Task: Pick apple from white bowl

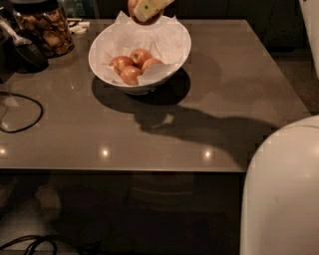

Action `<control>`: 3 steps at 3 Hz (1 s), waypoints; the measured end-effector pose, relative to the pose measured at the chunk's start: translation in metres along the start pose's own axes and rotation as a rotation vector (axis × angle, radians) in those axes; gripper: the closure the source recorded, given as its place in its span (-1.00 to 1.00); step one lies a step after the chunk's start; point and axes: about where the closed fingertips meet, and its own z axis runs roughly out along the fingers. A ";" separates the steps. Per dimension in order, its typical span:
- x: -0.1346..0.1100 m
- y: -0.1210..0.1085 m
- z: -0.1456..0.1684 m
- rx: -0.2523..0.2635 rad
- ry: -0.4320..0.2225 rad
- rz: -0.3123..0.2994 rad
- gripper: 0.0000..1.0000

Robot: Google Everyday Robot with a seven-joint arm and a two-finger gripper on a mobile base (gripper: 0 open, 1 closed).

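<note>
While the apple (132,10) is held clear of the white bowl (102,62), it is clamped by the gripper (145,12) at the very top edge of the view, just above the bowl's far rim. Only part of the fruit is seen: a rounded reddish-brown edge to the left of and below a pale finger (152,6), which is pressed across its near face. The other finger is hidden behind the apple, and no contact between apple and bowl is seen.

The bowl is set on the far left-centre part of a dark grey table (234,79) and is lined with crumpled white paper (164,37). Four smaller, redder apples (130,65) are clustered together on the paper, in the left and near part of the bowl.

A glass jar (47,27) of brown snacks is placed at the far left corner of the table, well apart from the bowl, with a dark rounded object (27,54) just beside it on the near side. A black cable (22,113) is looped on the left edge of the table. A long shadow (199,127) is cast across the table from the bowl towards the right. The robot's white body (284,199) is seen at the near right.
</note>
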 end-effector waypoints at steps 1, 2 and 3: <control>0.012 0.021 -0.003 -0.060 -0.021 -0.049 1.00; 0.042 0.055 -0.004 -0.097 -0.010 -0.111 1.00; 0.044 0.056 -0.001 -0.102 -0.007 -0.110 1.00</control>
